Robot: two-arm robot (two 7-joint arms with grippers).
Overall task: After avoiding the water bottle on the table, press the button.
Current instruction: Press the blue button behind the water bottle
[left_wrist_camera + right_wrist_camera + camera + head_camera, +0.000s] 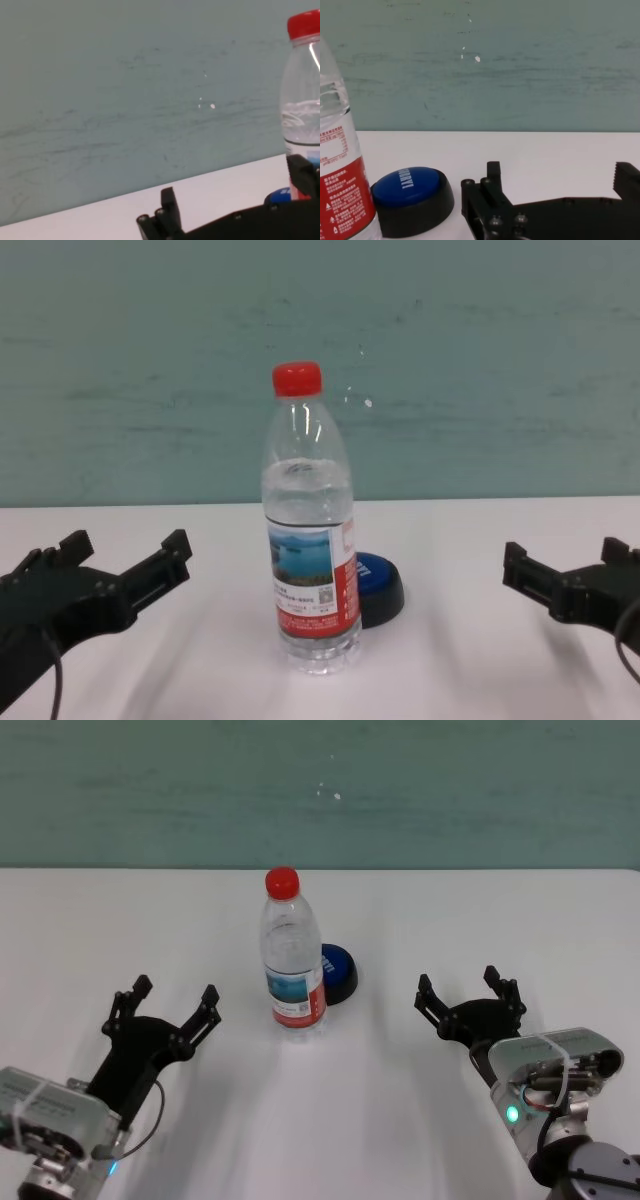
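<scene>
Bottle (293,960) upright mid-table (400,1120), with button (338,974) just behind it and to its right, partly hidden. Left gripper (172,1003) and right gripper (467,990) low over the near table on either side, well apart from both, jaws wide and empty.

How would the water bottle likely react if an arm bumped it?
The water bottle stands upright, tall and narrow, so it would probably tip easily. Its upper part looks empty, so perhaps fairly light. Falling back-right, it might land on the button.
</scene>
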